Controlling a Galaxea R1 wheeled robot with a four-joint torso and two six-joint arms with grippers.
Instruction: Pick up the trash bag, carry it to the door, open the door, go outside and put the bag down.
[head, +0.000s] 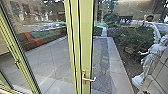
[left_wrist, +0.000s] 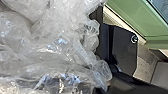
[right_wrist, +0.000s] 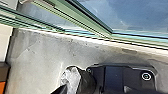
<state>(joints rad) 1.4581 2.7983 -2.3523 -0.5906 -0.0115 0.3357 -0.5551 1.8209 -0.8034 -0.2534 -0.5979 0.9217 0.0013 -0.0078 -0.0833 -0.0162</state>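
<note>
The clear trash bag (left_wrist: 57, 47) is bunched by the left gripper, whose opening and hold, like those of the right gripper (right_wrist: 74, 82), cannot be told.

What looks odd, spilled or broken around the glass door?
Nothing clearly stands out. The handle sits on its green frame, the trash bag is just crumpled, and the dark specks on the floor look like ordinary dirt.
</note>
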